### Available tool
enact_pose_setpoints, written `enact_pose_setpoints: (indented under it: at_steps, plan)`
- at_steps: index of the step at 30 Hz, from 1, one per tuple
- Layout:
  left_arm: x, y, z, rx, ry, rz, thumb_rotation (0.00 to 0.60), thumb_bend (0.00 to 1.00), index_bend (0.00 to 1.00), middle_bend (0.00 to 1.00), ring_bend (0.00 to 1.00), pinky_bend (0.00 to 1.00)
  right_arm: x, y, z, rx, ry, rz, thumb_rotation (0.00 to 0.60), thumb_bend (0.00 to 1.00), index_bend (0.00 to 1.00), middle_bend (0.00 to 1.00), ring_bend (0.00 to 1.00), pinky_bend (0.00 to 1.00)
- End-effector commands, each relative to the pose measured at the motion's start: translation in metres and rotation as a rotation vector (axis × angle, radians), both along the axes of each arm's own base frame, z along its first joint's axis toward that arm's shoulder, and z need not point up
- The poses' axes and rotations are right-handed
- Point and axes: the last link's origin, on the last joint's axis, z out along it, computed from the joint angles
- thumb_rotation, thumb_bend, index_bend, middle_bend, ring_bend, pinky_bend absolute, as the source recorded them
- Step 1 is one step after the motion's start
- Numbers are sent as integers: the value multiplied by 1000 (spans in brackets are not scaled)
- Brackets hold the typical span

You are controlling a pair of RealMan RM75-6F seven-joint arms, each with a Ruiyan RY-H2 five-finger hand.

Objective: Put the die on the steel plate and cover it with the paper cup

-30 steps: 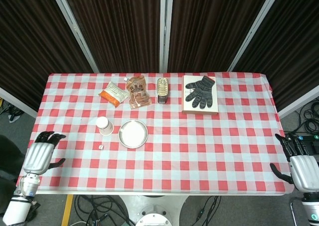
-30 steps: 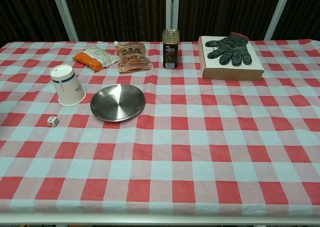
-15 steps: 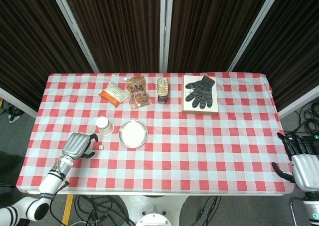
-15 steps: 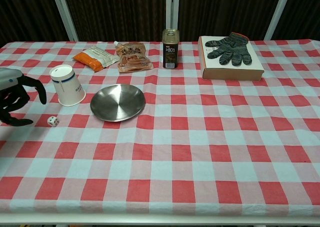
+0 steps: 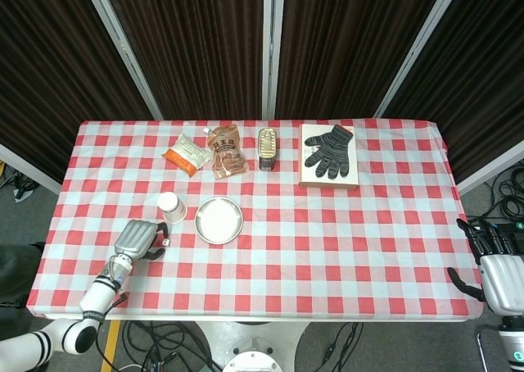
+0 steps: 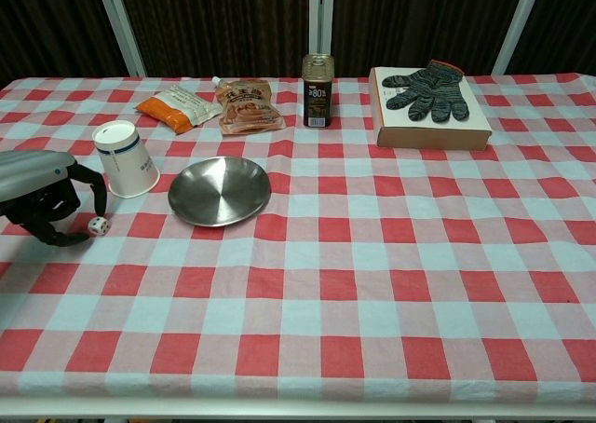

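Die (image 6: pixel 98 225) — small, white, dark-pipped — sits on the cloth between the left hand's (image 6: pixel 42 197) curled fingers.

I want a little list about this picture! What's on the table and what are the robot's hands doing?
die: small, white, on the tablecloth, not on the plate yet
left hand: fingers curled around the die; cannot tell if it grips it
right hand: off the table's right edge, fingers apart, holding nothing
steel plate: empty, right of the die
paper cup: upside down, behind the die, left of the plate
back row: orange packet, snack bag, can, glove lying on a box
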Motion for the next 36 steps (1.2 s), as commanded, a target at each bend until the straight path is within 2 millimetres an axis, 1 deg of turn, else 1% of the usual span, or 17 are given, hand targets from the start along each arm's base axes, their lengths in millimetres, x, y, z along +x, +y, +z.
enact_pose_setpoints:
  at_steps: [1,5,9,12,16,18,21,23,30,36]
  plan:
    - [-1,1,-2,3,13,-6,600,297,465,871,844,875,0,0,-1,2,-1,-2,600,200,5,174,0,96]
    - [-1,3,-4,5,12,-3,600,329,497,878,852,875,-1,0,-1,3,-2,-4,600,205,4,175,0,96]
    - [-2,6,-7,3,26,-6,600,379,560,890,864,881,-2,0,-1,2,-5,-7,600,204,9,179,0,96]
    - [4,2,-7,9,7,-23,600,400,612,892,876,893,-3,0,-2,4,-8,-11,600,205,10,181,0,96]
    - [21,-4,-3,13,-27,-71,600,399,618,895,881,899,-4,0,-3,11,-9,-13,600,203,10,182,0,96]
    - [33,-5,-3,19,-38,-107,600,397,617,897,884,900,-3,0,-3,10,-8,-13,600,205,10,182,0,96]
    - [51,-2,-5,47,-27,-167,600,396,615,898,885,901,-3,0,-2,6,-6,-13,600,203,11,183,0,96]
    - [61,3,-10,76,1,-207,600,396,613,894,882,901,-4,1,-1,4,-6,-14,600,205,11,183,0,96]
    - [86,22,-35,54,98,-235,600,397,578,885,878,901,-5,3,0,-3,-8,-18,600,203,11,184,0,96]
    - [102,32,-46,59,116,-222,600,399,561,885,878,900,-6,6,1,-8,-11,-19,600,203,11,184,0,96]
